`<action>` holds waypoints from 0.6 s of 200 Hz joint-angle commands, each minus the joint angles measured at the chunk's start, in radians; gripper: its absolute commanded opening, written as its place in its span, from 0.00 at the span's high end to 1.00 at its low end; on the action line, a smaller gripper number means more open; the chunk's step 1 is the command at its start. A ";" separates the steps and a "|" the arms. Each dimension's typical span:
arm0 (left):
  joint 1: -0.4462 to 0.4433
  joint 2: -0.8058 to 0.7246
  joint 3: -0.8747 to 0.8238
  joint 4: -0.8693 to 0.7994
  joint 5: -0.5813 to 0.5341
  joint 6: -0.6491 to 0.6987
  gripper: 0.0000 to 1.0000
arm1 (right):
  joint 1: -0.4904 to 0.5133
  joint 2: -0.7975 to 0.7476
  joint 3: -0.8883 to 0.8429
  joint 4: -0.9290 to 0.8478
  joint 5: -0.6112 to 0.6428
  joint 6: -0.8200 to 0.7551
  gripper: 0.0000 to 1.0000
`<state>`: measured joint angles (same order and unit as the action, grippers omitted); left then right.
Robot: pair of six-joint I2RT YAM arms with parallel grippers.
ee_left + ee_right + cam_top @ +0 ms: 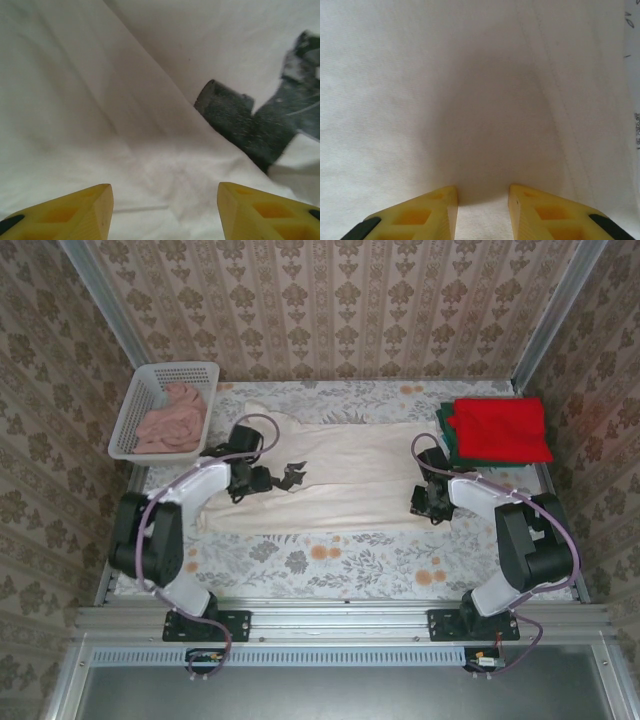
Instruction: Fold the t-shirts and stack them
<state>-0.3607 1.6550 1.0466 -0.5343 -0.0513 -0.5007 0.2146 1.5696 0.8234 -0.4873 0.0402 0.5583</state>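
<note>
Yellow-fingered left gripper [165,192] half open, right gripper [482,192] narrower, both empty over large cream-white cloth t-shirt [350,475], partly folded. Bright red cloth shirt [500,428] stacked on dark green one [443,432].

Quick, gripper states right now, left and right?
Left gripper: open, empty, over the cream-white t-shirt.
Right gripper: open, narrower gap, empty.

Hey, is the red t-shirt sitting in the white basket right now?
No, the red t-shirt lies folded on the green t-shirt at the far right, away from the basket.
</note>
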 commanded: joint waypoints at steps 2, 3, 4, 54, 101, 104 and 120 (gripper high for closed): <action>-0.012 0.082 0.048 0.003 0.033 0.005 0.45 | 0.004 0.002 -0.010 0.004 0.018 0.012 0.64; -0.011 0.085 0.049 0.004 0.034 0.005 0.45 | 0.004 0.002 -0.010 0.003 0.019 0.011 0.64; -0.012 0.086 0.049 0.005 0.035 0.005 0.45 | 0.004 0.003 -0.010 0.002 0.020 0.010 0.64; -0.023 0.137 0.072 0.021 0.068 -0.002 0.70 | 0.005 0.020 -0.010 0.009 0.027 0.003 0.64; -0.023 0.130 0.108 0.000 0.060 0.007 1.00 | 0.003 0.021 -0.010 0.009 0.031 -0.006 0.64; -0.023 0.131 0.117 -0.005 0.057 0.008 1.00 | 0.003 0.021 -0.010 0.008 0.032 -0.006 0.64; -0.023 0.142 0.154 -0.034 0.038 0.012 1.00 | 0.002 0.021 -0.010 0.008 0.031 -0.009 0.64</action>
<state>-0.3794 1.7855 1.1305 -0.5289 -0.0029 -0.4980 0.2142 1.5723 0.8234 -0.4770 0.0456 0.5560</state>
